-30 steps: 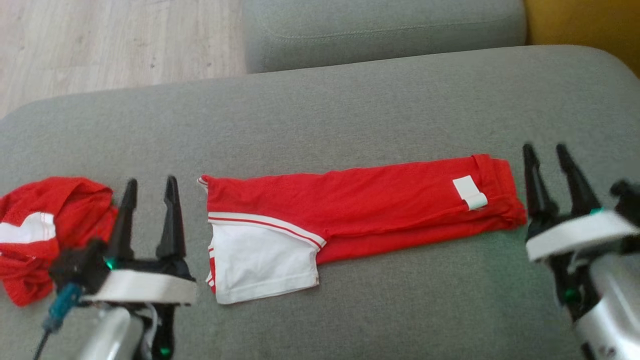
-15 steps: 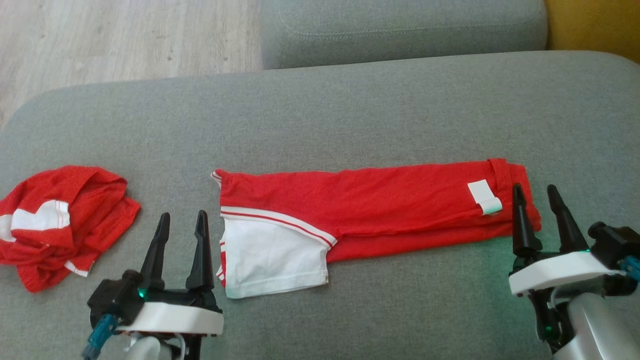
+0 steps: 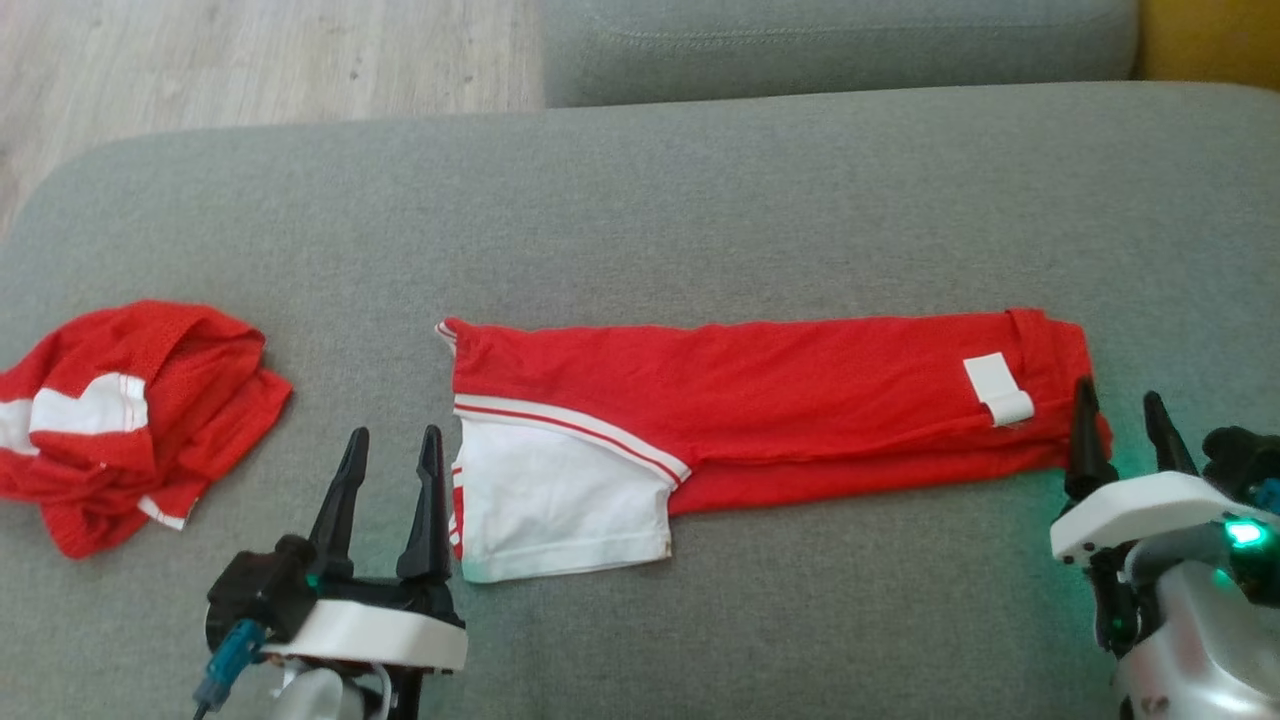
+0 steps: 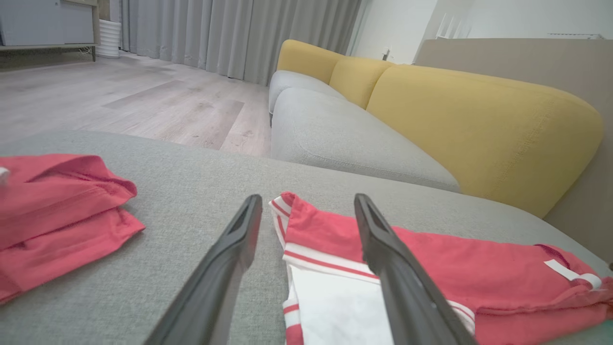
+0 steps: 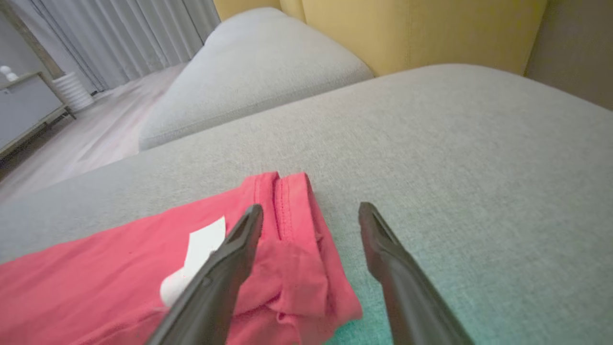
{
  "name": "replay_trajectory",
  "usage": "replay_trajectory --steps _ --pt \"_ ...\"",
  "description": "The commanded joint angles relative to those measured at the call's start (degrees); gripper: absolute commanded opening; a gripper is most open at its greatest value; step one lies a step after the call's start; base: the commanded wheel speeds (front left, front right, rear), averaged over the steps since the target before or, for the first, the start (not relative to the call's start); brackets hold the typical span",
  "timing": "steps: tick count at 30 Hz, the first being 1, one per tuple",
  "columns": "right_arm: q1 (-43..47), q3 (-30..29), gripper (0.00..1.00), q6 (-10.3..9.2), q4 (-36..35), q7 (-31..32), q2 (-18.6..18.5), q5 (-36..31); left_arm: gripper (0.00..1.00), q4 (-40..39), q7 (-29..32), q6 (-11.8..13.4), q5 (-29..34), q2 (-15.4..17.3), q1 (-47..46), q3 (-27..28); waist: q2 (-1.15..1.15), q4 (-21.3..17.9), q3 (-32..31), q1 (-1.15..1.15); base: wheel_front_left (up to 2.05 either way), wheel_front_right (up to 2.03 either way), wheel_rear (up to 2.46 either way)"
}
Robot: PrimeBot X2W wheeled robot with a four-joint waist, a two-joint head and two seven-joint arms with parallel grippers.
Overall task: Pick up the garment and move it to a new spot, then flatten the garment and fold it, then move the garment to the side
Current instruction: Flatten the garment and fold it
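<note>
Cushion fabric, grey and coarsely woven, spreads under everything. The wide seat cushion (image 3: 700, 200) carries the garment (image 3: 780, 400), which lies flat across its middle as a long folded strip running left to right. A second red garment (image 3: 130, 420) sits crumpled near the cushion's left edge, well apart from the folded one and off to the outer side of the left gripper (image 3: 395, 434). Beyond the far edge are another grey cushion (image 3: 830, 50) and pale wood-look floor (image 3: 250, 60). The left wrist view adds yellow backrests (image 4: 479, 124) and grey curtains (image 4: 230, 33).

The left gripper sits low at the strip's left end, pointing away from the robot, fingers spread and holding nothing. Its inner finger is just beside the white panel (image 3: 550, 510). The right gripper (image 3: 1118, 390) waits at the right end, likewise spread and empty, with one finger over the red hem and the other over bare cushion.

The garment is thin red knit. Its white panel is edged with red and white stripes, and a small white label (image 3: 997, 388) curls near the doubled hem.
</note>
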Motion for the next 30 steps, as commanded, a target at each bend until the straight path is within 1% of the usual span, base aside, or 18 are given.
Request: replay_trajectory --steps 1,8,9,12,16,17,18,19,20,24,30 --pt "-2.6 0.1 1.00 0.39 0.7 0.2 0.3 -1.1 1.00 -1.5 -0.4 -0.3 0.3 0.0 -2.8 1.8 0.00 0.6 0.7 0.00 0.00 0.00 0.00" --pt "-7.0 -4.4 1.00 0.39 10.8 1.0 1.3 -4.1 1.00 -1.7 -0.4 -0.3 0.0 0.0 -3.9 1.1 0.00 1.9 2.4 0.00 0.00 0.00 0.00" --pt "-7.0 -4.4 1.00 0.39 10.8 1.0 1.3 -4.1 1.00 -1.7 -0.4 -0.3 0.0 0.0 -3.9 1.1 0.00 1.9 2.4 0.00 0.00 0.00 0.00" --pt "-8.2 -4.6 1.00 0.39 14.1 1.6 2.3 -3.4 1.00 -1.8 -0.4 -0.3 0.0 0.1 -4.1 1.2 0.00 2.0 2.9 0.00 0.00 0.00 0.00" --pt "-9.0 -2.9 1.00 0.39 17.1 1.9 3.3 -1.8 1.00 -2.0 -0.4 -0.3 0.0 0.1 -4.3 1.5 0.00 2.0 3.2 0.00 0.00 0.00 0.00" --pt "-9.1 -2.7 1.00 0.39 17.6 1.7 3.4 -1.1 1.00 -2.1 -0.4 -0.3 -1.3 -0.1 -4.3 1.8 0.00 2.0 3.2 0.00 0.00 0.00 0.00" --pt "-9.2 -2.3 0.96 0.39 18.0 1.6 3.5 -0.5 1.00 -2.3 -0.4 -0.3 -2.8 -0.3 -4.4 2.0 0.00 1.9 3.1 0.00 0.00 0.00 0.00" --pt "-9.3 -1.8 0.42 0.39 18.2 1.6 3.6 0.2 1.00 -2.6 -0.4 -0.3 -3.1 -0.3 -4.5 2.0 0.00 1.7 3.1 0.00 0.00 0.00 0.00" --pt "-9.4 -1.3 0.00 0.39 18.4 1.6 3.7 1.0 1.00 -2.7 -0.4 -0.3 -3.1 -0.2 -4.6 1.9 0.00 1.6 3.0 0.00 0.00 0.00 0.00" --pt "-9.5 0.7 0.00 0.39 18.6 1.6 3.5 4.0 1.00 -3.0 -0.4 -0.3 -3.2 -0.1 -4.8 2.4 0.00 0.9 2.6 0.00 0.00 0.00 0.00" --pt "-9.4 0.5 0.00 0.39 18.0 0.3 -0.6 6.9 1.00 -3.2 -0.4 -0.3 -3.2 -0.1 -4.3 2.9 0.00 0.1 1.8 0.00 0.00 0.00 0.00"
